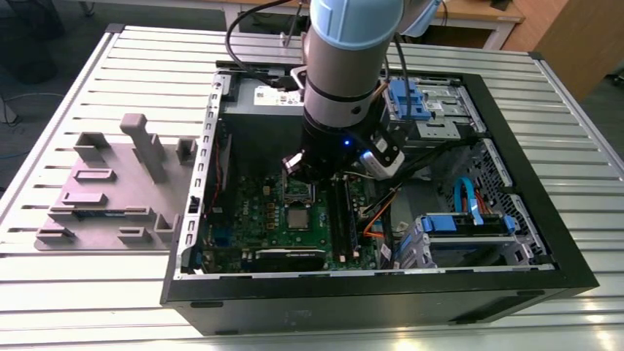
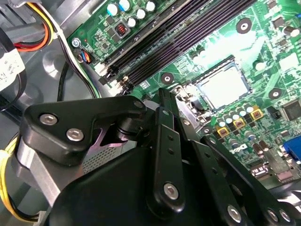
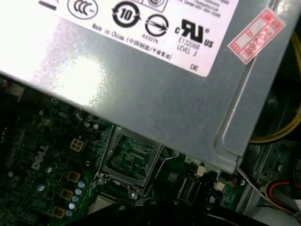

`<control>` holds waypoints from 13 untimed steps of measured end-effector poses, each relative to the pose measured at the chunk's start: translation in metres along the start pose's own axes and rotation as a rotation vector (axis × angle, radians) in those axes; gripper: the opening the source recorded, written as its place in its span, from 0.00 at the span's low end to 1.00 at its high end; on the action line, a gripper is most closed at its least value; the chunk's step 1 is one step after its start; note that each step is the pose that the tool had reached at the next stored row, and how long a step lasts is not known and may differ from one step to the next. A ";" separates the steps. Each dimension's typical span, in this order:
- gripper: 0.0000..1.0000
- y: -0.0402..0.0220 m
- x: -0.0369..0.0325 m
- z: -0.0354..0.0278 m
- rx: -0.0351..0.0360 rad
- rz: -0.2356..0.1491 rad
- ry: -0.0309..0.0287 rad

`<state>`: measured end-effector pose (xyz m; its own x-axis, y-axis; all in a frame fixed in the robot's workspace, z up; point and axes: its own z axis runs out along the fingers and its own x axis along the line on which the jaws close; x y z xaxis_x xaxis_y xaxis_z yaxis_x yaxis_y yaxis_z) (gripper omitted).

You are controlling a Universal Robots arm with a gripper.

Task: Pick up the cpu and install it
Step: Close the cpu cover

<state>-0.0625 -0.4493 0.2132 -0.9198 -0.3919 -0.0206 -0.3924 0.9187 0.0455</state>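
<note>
The cpu (image 1: 295,217) is a small silver square lying flat on the green motherboard (image 1: 256,219) inside the open computer case. In the second wrist view the cpu (image 2: 223,87) rests within a dark square surround, free of the gripper. My gripper (image 1: 305,175) hangs inside the case, just above the socket's open square metal frame (image 1: 297,192), which lies next to the cpu. The first wrist view shows that metal frame (image 3: 128,157) with a dark green centre. The black linkage of my gripper (image 2: 164,141) fills the near part of the second wrist view.
A large grey box with a white label (image 3: 155,80) sits close beside the socket. Black memory slots (image 2: 188,42) and orange cables (image 1: 375,219) run along the board. Blue drive brackets (image 1: 468,223) stand at the exterior view's right. A grey fixture block (image 1: 107,190) rests outside the case.
</note>
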 end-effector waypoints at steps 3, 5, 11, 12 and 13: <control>0.11 0.0022 -0.0009 0.0027 -0.0095 -0.001 -0.0042; 0.11 0.0029 -0.0013 0.0037 -0.0118 -0.001 -0.0051; 0.11 0.0046 -0.0017 0.0061 -0.0118 -0.001 -0.0051; 0.11 0.0046 -0.0017 0.0062 -0.0118 -0.001 -0.0051; 0.11 0.0046 -0.0017 0.0062 -0.0117 -0.001 -0.0050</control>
<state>-0.0627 -0.4441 0.2073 -0.9194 -0.3924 -0.0256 -0.3932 0.9177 0.0572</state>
